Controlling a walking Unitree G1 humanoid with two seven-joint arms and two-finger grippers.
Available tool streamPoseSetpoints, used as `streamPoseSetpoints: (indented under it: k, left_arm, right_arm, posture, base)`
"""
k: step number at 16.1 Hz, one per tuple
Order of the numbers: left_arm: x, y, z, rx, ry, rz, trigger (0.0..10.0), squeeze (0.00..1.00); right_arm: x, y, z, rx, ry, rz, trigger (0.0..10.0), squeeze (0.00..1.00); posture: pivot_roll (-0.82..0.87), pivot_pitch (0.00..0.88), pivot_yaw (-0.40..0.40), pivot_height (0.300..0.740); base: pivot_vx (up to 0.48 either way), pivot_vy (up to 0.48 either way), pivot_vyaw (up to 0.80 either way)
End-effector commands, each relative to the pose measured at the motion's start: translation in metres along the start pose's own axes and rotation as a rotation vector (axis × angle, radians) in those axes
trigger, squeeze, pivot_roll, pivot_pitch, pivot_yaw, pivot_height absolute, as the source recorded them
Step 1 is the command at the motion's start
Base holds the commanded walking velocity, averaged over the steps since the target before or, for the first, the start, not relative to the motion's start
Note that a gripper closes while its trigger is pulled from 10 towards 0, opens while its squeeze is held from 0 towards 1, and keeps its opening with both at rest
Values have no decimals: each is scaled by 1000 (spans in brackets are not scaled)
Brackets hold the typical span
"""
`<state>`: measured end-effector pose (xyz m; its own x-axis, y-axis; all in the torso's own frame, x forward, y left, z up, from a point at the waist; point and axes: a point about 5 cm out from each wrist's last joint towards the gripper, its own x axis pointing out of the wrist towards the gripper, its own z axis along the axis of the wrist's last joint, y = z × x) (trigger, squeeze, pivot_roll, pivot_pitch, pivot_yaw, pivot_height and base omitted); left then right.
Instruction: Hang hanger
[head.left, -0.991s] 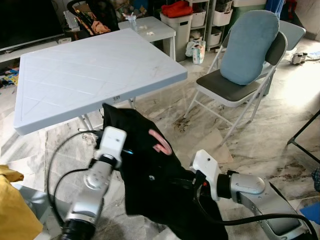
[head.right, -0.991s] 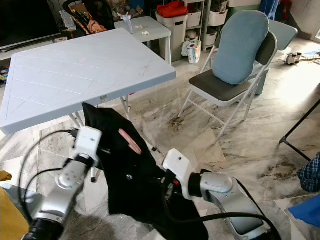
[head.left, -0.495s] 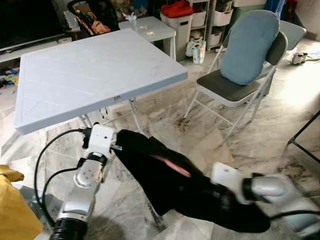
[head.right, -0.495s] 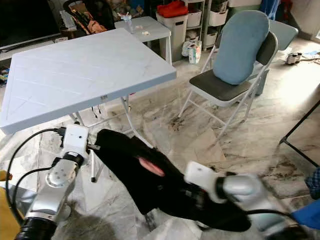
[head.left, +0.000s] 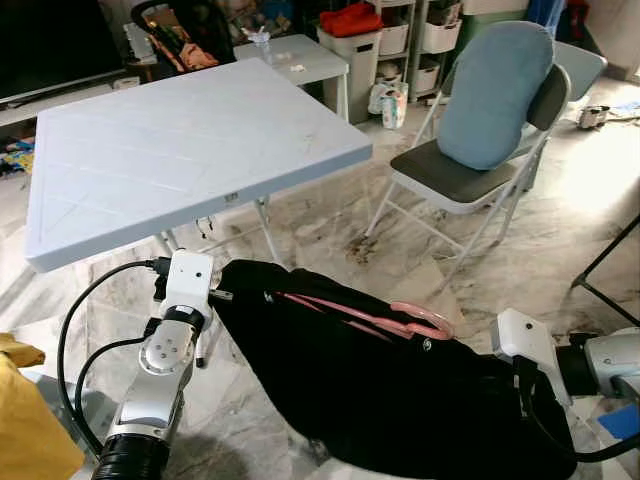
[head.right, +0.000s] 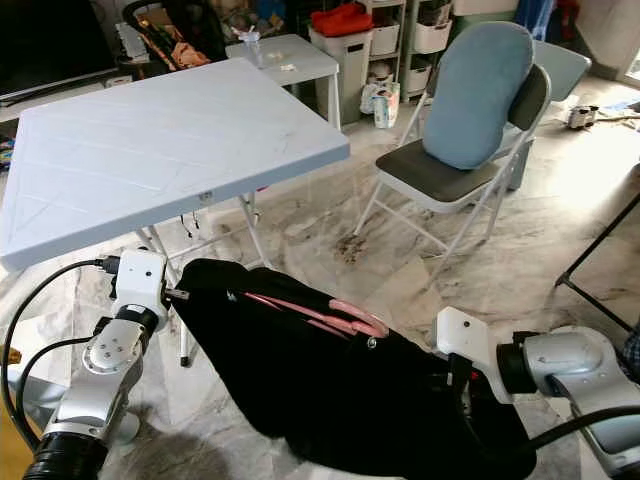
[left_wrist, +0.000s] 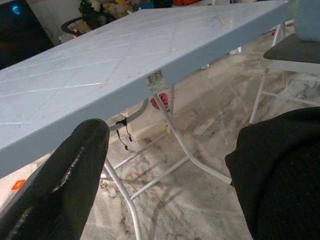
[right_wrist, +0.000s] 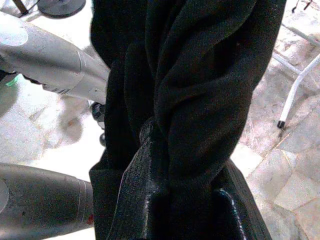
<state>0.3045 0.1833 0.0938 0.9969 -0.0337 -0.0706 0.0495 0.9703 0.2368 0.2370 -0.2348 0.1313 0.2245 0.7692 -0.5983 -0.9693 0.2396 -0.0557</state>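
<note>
A black garment (head.left: 380, 390) is stretched almost level between my two arms, above the marble floor. A pink hanger (head.left: 400, 315) lies along its top edge, hook towards my right arm. My left gripper (head.left: 228, 293) is at the garment's left end. In the left wrist view one bare finger (left_wrist: 65, 185) stands well apart from the cloth (left_wrist: 280, 170), which covers the other side. My right gripper (right_wrist: 180, 200) is shut on a twisted bunch of the garment; in the left eye view the cloth hides it beside the white wrist (head.left: 525, 345).
A pale blue folding table (head.left: 150, 150) stands straight ahead. A folding chair (head.left: 470, 150) with a blue cushion is at the right. A yellow cloth (head.left: 25, 420) lies at my lower left and a black rack leg (head.left: 610, 270) at the far right.
The garment went from a hanging bunch to a wide, level spread. My right arm swung out to the right and my left gripper drew left. The hanger's hook now shows.
</note>
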Motion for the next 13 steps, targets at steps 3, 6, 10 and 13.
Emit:
streamPoseSetpoints:
  k: [3, 6, 10, 13]
  left_arm:
    - [4, 6, -6, -48, 50, -6, 10000, 0]
    - [4, 1, -11, -117, 91, -17, 10000, 0]
    - [-2, -21, -12, -149, 95, -174, 10000, 0]
    - [-21, -60, -2, -137, 14, -464, 10000, 1000]
  right_arm:
    - [-45, 25, 25, 68, -103, 228, 10000, 0]
    - [-47, 24, 44, 38, -159, 251, 10000, 0]
    - [-43, 10, 74, 104, -425, 153, 10000, 0]
    - [17, -37, 64, 157, -391, -349, 10000, 0]
  posture:
    - [-141, 18, 80, 740]
    - [-144, 16, 78, 740]
    - [-142, 17, 71, 740]
    - [-125, 18, 62, 740]
  base:
    - [0, 0, 0]
    - [0, 0, 0]
    - [0, 0, 0]
    - [0, 0, 0]
